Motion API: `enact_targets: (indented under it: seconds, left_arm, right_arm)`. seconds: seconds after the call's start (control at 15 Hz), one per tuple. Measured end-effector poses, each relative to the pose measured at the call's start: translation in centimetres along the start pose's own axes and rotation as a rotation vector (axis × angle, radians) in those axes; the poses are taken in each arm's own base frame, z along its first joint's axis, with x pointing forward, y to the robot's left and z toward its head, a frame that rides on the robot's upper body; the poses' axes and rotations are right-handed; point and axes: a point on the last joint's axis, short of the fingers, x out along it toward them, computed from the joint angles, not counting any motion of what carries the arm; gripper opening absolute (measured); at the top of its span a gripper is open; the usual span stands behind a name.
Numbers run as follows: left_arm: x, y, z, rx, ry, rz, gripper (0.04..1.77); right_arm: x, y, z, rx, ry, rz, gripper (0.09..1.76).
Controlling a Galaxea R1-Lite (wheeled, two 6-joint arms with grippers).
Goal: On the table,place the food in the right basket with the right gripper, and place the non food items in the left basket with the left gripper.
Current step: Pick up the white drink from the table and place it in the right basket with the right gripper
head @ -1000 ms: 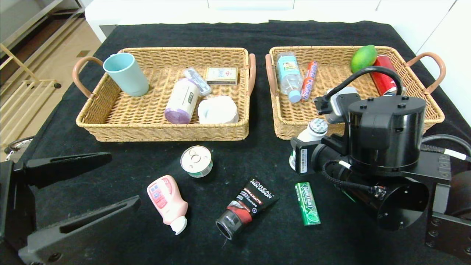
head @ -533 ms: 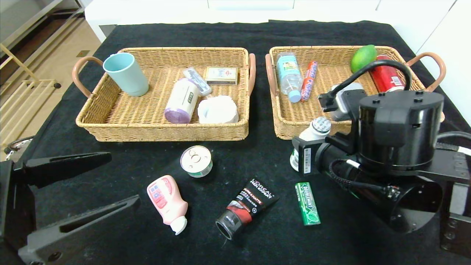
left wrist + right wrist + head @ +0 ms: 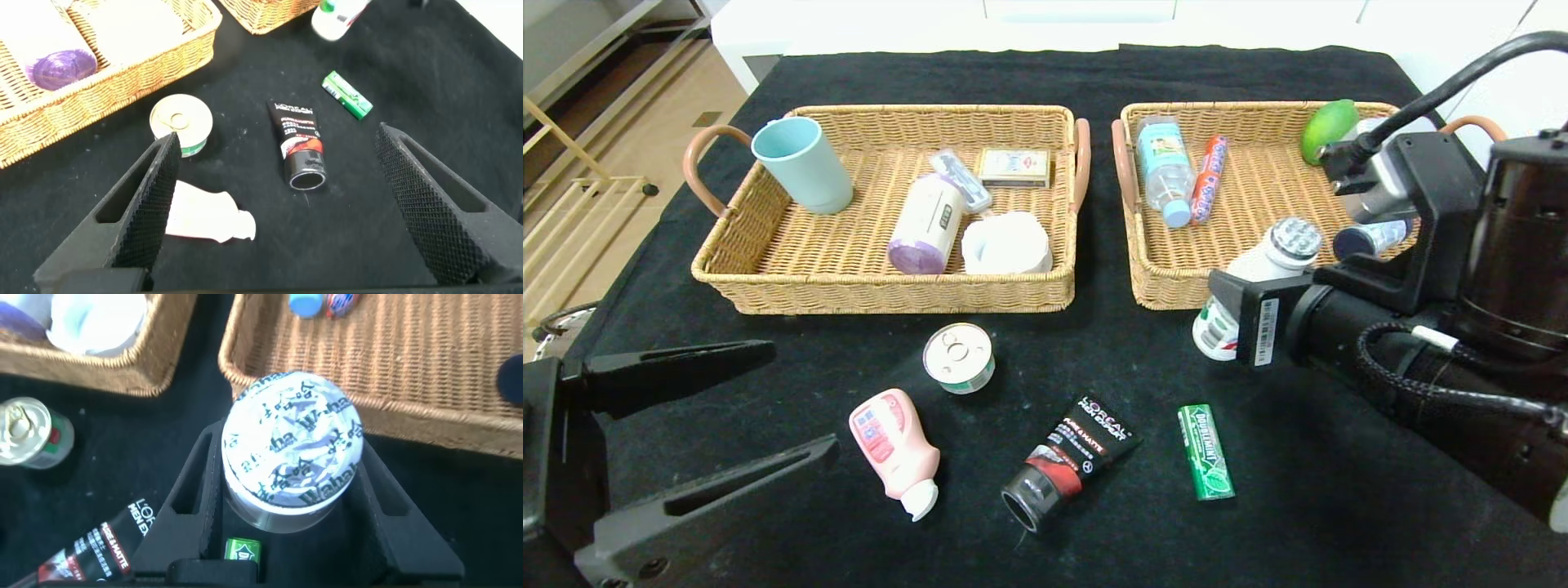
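The right gripper (image 3: 1241, 314) clamps a white bottle (image 3: 1250, 286) just short of the right basket (image 3: 1160, 282). The left gripper (image 3: 768, 400) waits wide open. Beyond it, a can (image 3: 959, 358), pink bottle (image 3: 894, 449), black tube (image 3: 1070, 461) and green gum (image 3: 1205, 452) remain unsorted.

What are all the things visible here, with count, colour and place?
wicker baskets: 2, tan, left basket and right basket at the table's back
teal plastic cup: 1, left basket
clear water bottle: 1, right basket
green mango: 1, right basket
round tin can: 1, silver, table
pink squeeze bottle: 1, table
black L'Oreal tube: 1, table
green gum pack: 1, table
white foil-capped bottle: 1, held at the right basket's front edge
left gripper: black, open, near table edge
right gripper: black, gripping bottle
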Motion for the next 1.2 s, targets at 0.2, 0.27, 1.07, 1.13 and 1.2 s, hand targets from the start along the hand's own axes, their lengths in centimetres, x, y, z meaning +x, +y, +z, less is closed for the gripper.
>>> enact_targets:
  seconds: [0.2, 0.27, 1.07, 1.13, 1.2]
  left_arm:
    - [0.0, 0.0, 0.0, 0.000, 0.001, 0.000, 1.72]
    - [0.0, 0.0, 0.0, 0.000, 0.001, 0.000, 1.72]
    - [-0.2, 0.0, 0.1, 0.006, -0.009, 0.017, 1.72]
    - [-0.3, 0.0, 0.2, 0.007, -0.011, 0.019, 1.72]
    - [-0.3, 0.0, 0.2, 0.008, -0.013, 0.019, 1.72]
  right_arm:
    - [-0.5, -0.3, 1.1, 0.021, -0.035, 0.000, 0.88]
    - [-0.6, -0.5, 1.7, 0.030, -0.052, -0.003, 0.88]
    - [4.6, -3.1, 7.8, 0.074, -0.180, -0.168, 0.88]
    - [5.3, -3.3, 8.1, 0.076, -0.184, -0.179, 0.88]
    - [6.0, -3.6, 8.3, 0.076, -0.185, -0.189, 0.88]
